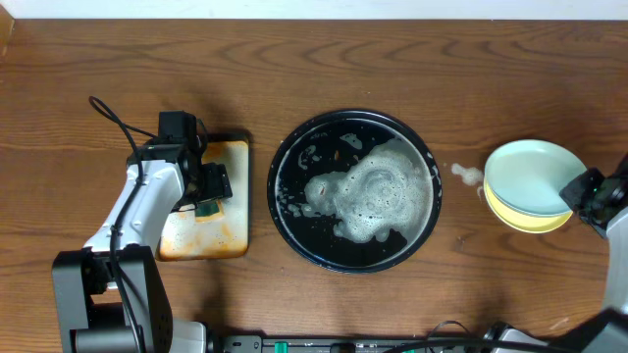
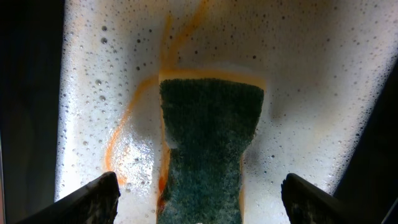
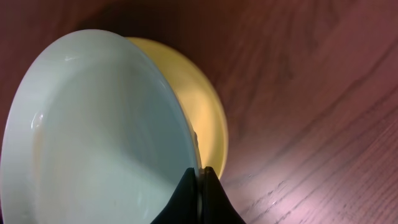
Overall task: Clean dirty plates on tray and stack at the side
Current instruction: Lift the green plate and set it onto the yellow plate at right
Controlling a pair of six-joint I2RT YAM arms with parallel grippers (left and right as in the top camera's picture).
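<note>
Centring matters: right gripper [image 3: 200,180], jaws clamped on the rim of round pale mint-blue plate [image 3: 93,124], should settle it level onto pale yellow plate [image 3: 208,118]; left gripper [image 2: 202,199] has jaws apart

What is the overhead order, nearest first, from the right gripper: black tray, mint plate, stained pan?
1. mint plate, at right, its rim in the right gripper.
2. black tray, table centre.
3. stained pan, far left.

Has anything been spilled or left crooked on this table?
Yes: a small blob of suds lies on the bare table between the black tray and the mint plate, which is still held above the yellow plate.
</note>
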